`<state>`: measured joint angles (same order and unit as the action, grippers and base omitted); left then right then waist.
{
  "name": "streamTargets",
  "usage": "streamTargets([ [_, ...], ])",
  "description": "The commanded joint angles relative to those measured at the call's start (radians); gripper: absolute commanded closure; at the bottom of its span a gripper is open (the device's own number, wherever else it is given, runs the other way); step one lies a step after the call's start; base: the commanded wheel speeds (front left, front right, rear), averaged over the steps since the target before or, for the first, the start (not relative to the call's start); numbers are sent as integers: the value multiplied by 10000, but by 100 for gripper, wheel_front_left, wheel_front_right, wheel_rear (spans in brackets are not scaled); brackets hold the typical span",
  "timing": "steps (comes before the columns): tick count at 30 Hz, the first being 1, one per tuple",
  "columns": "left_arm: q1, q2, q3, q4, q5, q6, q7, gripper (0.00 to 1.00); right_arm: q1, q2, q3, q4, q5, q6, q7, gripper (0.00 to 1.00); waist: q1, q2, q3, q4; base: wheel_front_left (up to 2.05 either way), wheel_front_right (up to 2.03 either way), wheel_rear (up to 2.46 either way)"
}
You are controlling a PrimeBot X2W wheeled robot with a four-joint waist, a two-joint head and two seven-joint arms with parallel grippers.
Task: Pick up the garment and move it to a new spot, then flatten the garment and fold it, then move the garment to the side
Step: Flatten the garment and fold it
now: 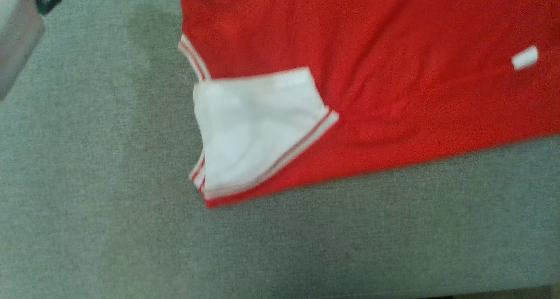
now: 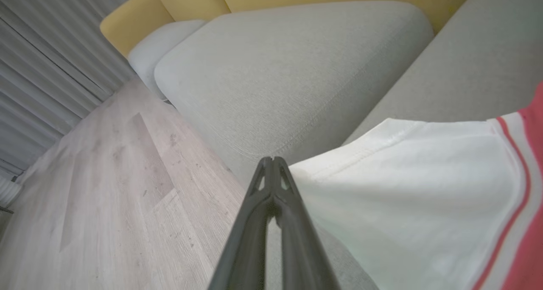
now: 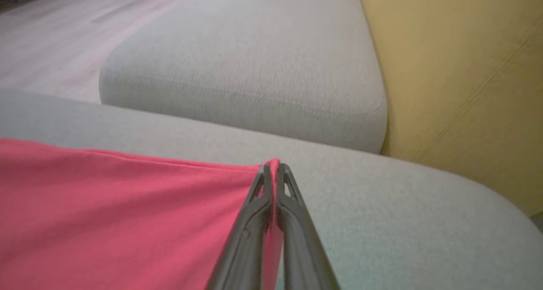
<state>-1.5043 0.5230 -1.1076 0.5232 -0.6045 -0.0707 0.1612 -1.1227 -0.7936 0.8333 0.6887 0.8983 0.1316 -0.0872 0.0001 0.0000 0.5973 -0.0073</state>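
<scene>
My right gripper (image 3: 275, 167) is clamped on a red edge of the garment (image 3: 106, 205). A sliver of cloth shows between its fingers right up to the tips. My left gripper (image 2: 273, 160) is closed too, its tips against the hem of the white sleeve (image 2: 403, 188), but I cannot tell whether any cloth is actually pinched there. The garment lies spread on the grey seat of the sofa (image 3: 424, 239), its lower edge near the seat's front, with the sleeve turned in over the red body.

I judge this to be a hold taken for a pull or a fold. To do it well I would raise both arms together and level. I would keep the cloth taut between them without stretching it, and carry it low over the seat so the loose part drags flat rather than bunching. I would check the left hold before committing. If it is empty, the sleeve side will lag and twist.

The right wrist view proves the pinch and shows the sofa's yellow back beyond it. The left wrist view gives the floor (image 2: 106, 188) beside the sofa. The head view, though blurred, gives the layout on the seat: the sleeve, its stripes, a white tag (image 1: 524, 57), and a pale forearm (image 1: 17, 41) above the seat.
</scene>
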Motion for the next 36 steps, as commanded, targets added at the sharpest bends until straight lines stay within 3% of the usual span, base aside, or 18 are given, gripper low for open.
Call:
streamTargets([
  [1, -705, 367, 523, -40, 93, 138, -167, 100, 11, -271, -114, -40, 87, -9, -309, 100, -1, 0, -45, -10, 0, 0, 0],
  [7, -501, 294, 579, 11, 5, 189, -725, 100, 329, -428, -35, 89, 516, -9, -1029, 100, -1, 0, -383, 61, 0, 0, 0],
  [13, 771, 677, 354, -1199, -198, 504, -919, 100, 1326, -612, 41, -87, 1091, -9, -1440, 100, -1, 0, -835, 223, 0, 0, 0],
  [28, 4303, 2965, 5, -6178, -534, 2827, -778, 100, 3584, -1227, -667, -787, 1140, -9, -1742, 100, -1, 0, -1534, 623, 0, 0, 0],
  [36, 5613, 3511, -121, -7956, -866, 3898, -766, 100, 4582, -1201, -1433, -941, 640, -9, -1744, 100, -1, 0, -1683, 697, 0, 0, 0],
])
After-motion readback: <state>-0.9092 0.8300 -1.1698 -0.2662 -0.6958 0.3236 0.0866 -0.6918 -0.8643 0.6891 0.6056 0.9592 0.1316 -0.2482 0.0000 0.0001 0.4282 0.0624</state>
